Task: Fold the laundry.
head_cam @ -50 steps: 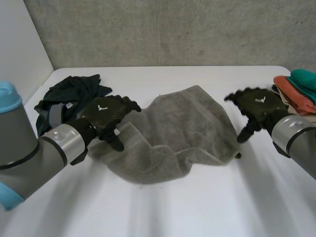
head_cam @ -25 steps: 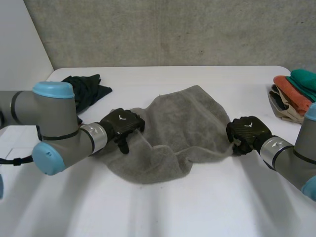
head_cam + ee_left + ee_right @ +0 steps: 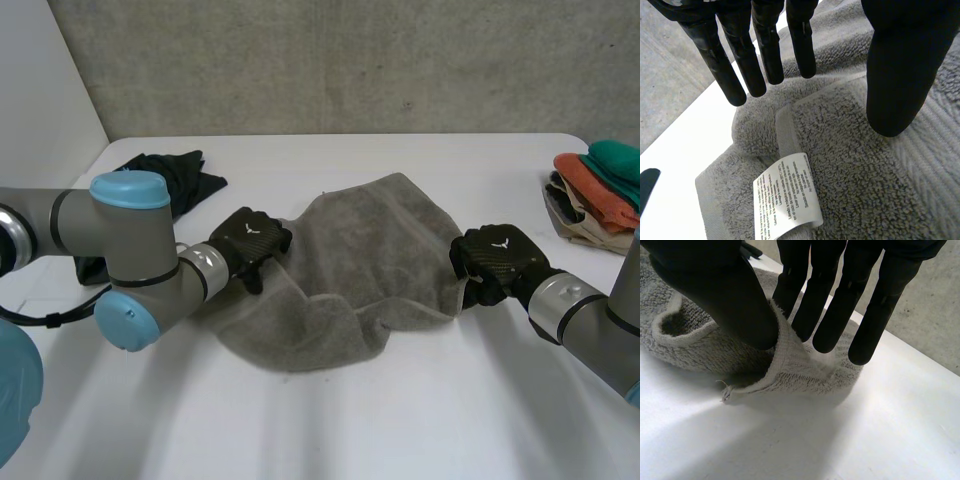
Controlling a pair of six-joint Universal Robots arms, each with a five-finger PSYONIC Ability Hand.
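Grey towel (image 3: 350, 270) lay crumpled on the white table (image 3: 400, 420), spread between the two hands.

Left hand (image 3: 250, 240): at the towel's edge on that arm's side. In the left wrist view the fingers (image 3: 767, 55) were straight and spread well apart from the thumb (image 3: 900, 65), with nothing clamped. A turned-over hemmed corner lay under the fingertips. A white care label (image 3: 787, 197) lay on the pile beyond the fingertips. Could not tell whether the fingertips touched the cloth.

Right hand (image 3: 495, 262): at the opposite edge of the towel. In the right wrist view a raised fold of the hem stood pinched between the thumb (image 3: 715, 295) and the straight fingers (image 3: 822, 305).

Beyond the left hand, a dark garment (image 3: 165, 180) lay in a heap. Beyond the right hand, at the table's edge, sat a stack of folded cloths (image 3: 600, 190).
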